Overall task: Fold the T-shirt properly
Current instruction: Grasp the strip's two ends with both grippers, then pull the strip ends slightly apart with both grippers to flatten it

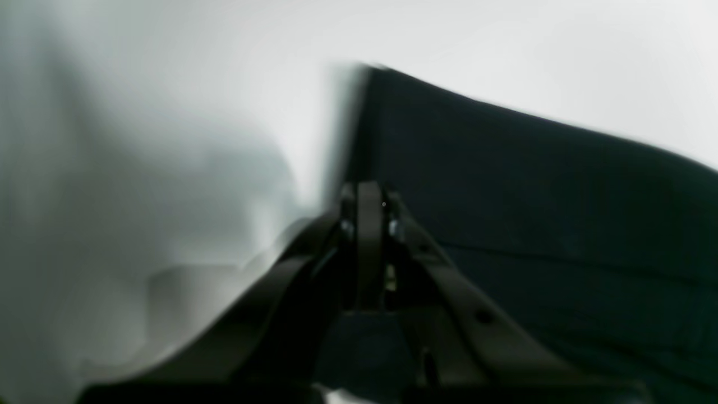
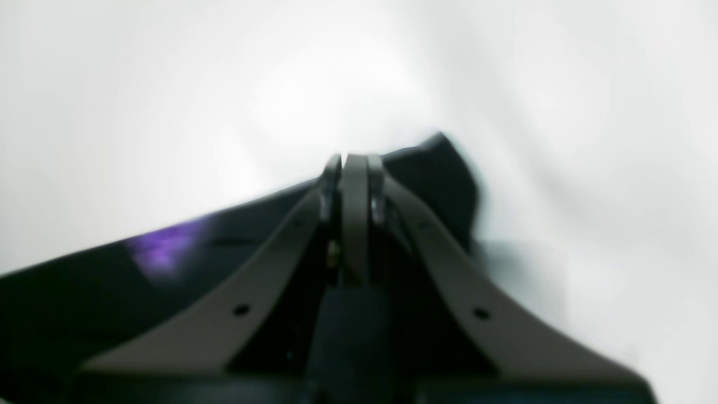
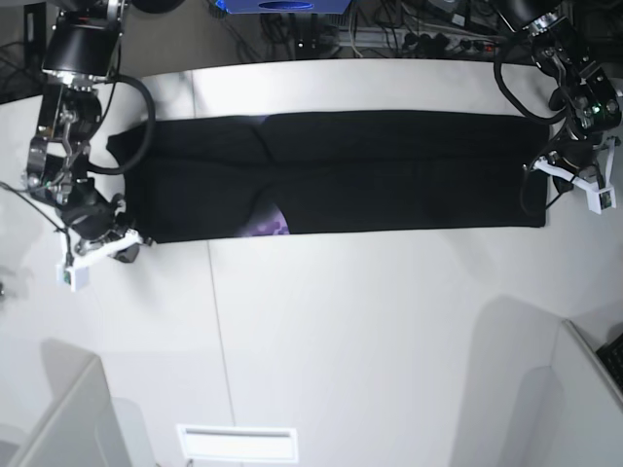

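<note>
The black T-shirt (image 3: pixel 389 170) lies flat as a long strip across the far half of the white table (image 3: pixel 341 331). A bit of purple print (image 3: pixel 271 226) peeks out at its near edge. My left gripper (image 3: pixel 543 187) is shut at the strip's right end; in the left wrist view its fingertips (image 1: pixel 368 191) are in the air near the cloth's edge (image 1: pixel 533 213). At the near left corner my right gripper (image 3: pixel 138 237) is shut too, with its tips (image 2: pixel 353 163) over the shirt's edge (image 2: pixel 437 168). Both wrist views are blurred, so I cannot tell whether cloth is pinched.
A white slotted plate (image 3: pixel 237 444) lies at the table's near edge. Light panels stand at the near left (image 3: pixel 68 418) and near right (image 3: pixel 545 389). Cables and equipment (image 3: pixel 389 29) crowd the space behind the table.
</note>
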